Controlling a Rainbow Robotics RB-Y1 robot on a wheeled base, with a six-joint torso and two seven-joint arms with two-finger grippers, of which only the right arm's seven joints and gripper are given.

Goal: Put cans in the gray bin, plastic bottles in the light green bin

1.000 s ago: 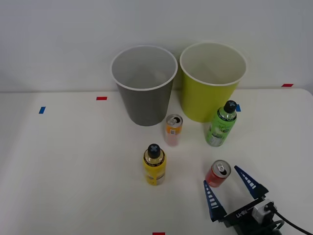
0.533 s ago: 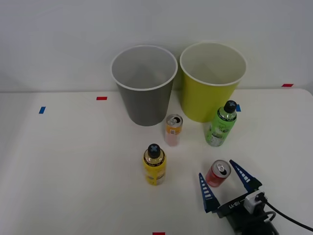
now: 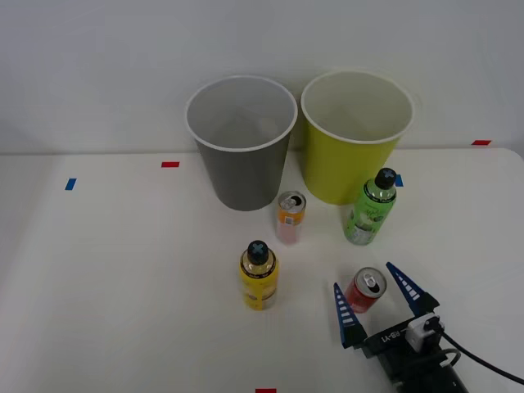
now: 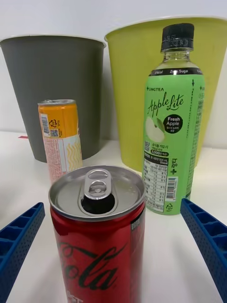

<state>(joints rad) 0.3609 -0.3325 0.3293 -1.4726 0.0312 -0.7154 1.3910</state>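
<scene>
So your right gripper [image 3: 373, 296] is sitting low at the near right part of the table [image 3: 106, 278], with its two blue ribbed fingers [image 3: 344, 309] spread wide. The red can [image 3: 363, 290] is standing upright right between them. From the wrist camera you're seeing a clear gap on both sides of the red can [image 4: 98, 232], so the fingers [image 4: 205, 236] aren't touching it and the tool isn't gripping anything.

Everything else is sitting upright on the table. The orange and pink can [image 3: 290, 218] is standing just in front of the gray bin [image 3: 241, 143], slightly toward the gap between the two bins. The green bottle [image 3: 369, 208] is standing in front of the light green bin [image 3: 355, 135], near its right side, and it's a bit beyond the red can. The yellow bottle [image 3: 259, 276] is off on its own, left of the gripper and nearer to you than the orange and pink can.

The two bins are standing side by side at the far edge of the table, gray on the left, lime on the right, nearly touching. In the wrist camera you're looking past the red can at the orange and pink can [image 4: 60, 137], the green bottle [image 4: 172, 128], the gray bin [image 4: 52, 90] and the light green bin [image 4: 135, 90].
</scene>
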